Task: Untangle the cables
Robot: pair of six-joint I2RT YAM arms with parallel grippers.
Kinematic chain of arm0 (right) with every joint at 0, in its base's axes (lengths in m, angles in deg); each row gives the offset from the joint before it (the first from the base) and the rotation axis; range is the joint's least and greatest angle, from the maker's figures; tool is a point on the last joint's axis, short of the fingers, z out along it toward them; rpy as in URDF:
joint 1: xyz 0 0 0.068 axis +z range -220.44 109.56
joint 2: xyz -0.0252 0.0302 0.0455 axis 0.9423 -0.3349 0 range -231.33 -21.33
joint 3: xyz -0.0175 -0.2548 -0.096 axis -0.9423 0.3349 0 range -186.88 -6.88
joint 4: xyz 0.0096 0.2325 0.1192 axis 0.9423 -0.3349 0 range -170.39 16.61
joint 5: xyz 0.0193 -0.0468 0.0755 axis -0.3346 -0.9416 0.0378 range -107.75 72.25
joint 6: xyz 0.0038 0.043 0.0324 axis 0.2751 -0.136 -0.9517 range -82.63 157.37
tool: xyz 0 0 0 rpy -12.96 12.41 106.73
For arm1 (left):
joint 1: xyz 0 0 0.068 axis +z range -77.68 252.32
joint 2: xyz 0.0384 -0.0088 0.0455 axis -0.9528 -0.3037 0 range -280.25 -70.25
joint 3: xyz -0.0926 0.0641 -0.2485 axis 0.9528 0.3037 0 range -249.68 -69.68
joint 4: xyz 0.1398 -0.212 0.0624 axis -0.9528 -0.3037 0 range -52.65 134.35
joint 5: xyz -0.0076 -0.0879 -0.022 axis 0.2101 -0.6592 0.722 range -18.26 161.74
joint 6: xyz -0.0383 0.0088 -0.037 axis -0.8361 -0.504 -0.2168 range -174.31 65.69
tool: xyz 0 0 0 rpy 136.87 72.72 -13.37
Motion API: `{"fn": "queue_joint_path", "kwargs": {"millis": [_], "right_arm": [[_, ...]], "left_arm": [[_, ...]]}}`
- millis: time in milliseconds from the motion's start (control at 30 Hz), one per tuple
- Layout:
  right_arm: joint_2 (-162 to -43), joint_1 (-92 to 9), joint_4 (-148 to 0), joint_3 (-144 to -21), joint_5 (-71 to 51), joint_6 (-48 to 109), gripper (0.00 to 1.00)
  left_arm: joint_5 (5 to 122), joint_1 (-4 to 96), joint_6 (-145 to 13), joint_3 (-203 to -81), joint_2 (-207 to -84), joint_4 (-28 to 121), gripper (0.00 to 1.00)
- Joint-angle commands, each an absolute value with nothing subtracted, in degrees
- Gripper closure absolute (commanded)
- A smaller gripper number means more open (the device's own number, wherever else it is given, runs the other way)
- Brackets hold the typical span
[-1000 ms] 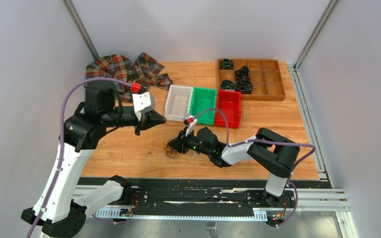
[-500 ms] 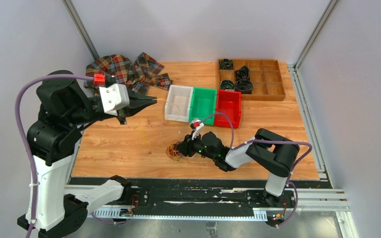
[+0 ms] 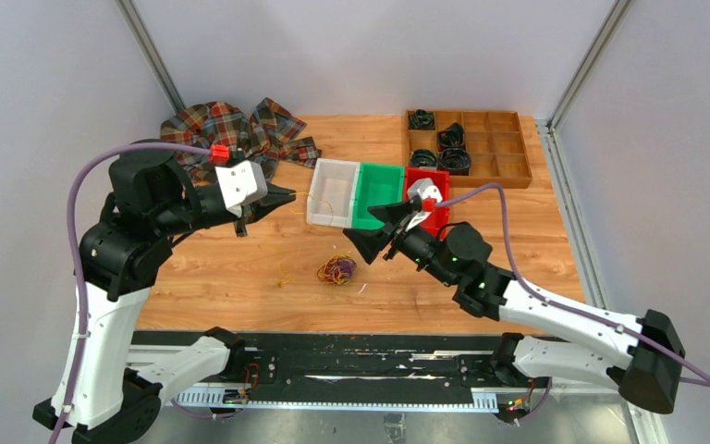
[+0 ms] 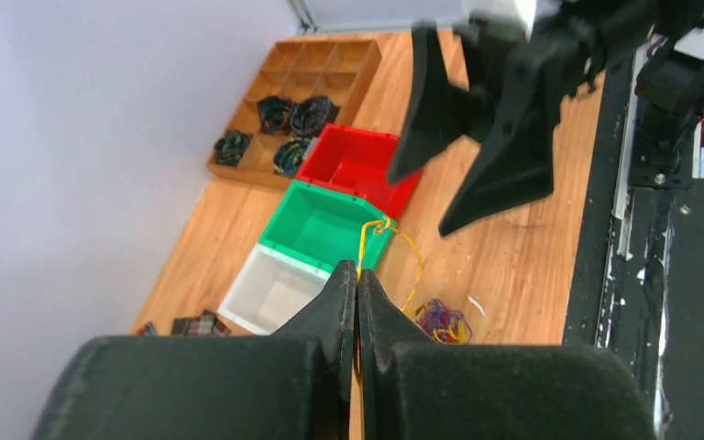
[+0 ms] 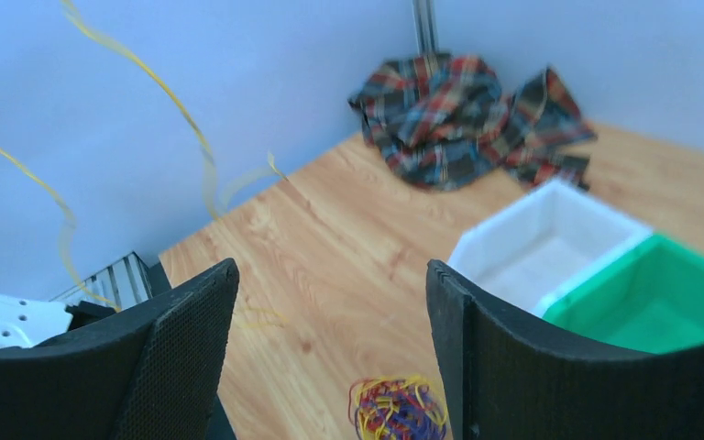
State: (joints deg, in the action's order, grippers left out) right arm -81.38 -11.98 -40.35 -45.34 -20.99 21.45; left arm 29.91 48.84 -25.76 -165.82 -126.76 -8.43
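A small tangle of cables, yellow, purple and red, lies loose on the wooden table; it also shows in the left wrist view and the right wrist view. My left gripper hangs above the table, left of the white bin, and is shut on a single yellow cable that loops down towards the tangle. That cable also curls through the air in the right wrist view. My right gripper is raised above and right of the tangle, open and holding nothing.
White, green and red bins stand in a row behind the tangle. A wooden compartment tray with black coiled cords is at the back right. A plaid cloth lies at the back left. A thin yellow strand lies left of the tangle.
My right gripper has let go of the tangle, opened wide and risen up and to the right. The tangle now lies free on the table. My left gripper stays shut on the yellow cable.
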Motion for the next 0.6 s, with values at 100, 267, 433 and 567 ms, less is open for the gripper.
{"fn": "queue_joint_path", "kwargs": {"millis": [100,267,433,567], "right_arm": [[-78.5,-12.5,-53.2,-56.1,-8.8,32.0,0.24],[-81.4,-12.5,-53.2,-61.0,-3.8,32.6,0.21],[-85.8,-12.3,-52.1,-64.9,4.2,31.5,0.2],[-88.3,-11.5,-52.5,-66.2,5.7,31.7,0.2]], "left_arm": [[31.4,48.4,-24.9,-158.6,-123.1,-8.2,1.0],[31.1,48.4,-25.2,-157.3,-122.6,-8.1,1.0],[30.7,48.4,-25.8,-157.2,-122.4,-8.2,1.0],[30.8,48.3,-25.9,-157.2,-122.1,-8.1,1.0]]}}
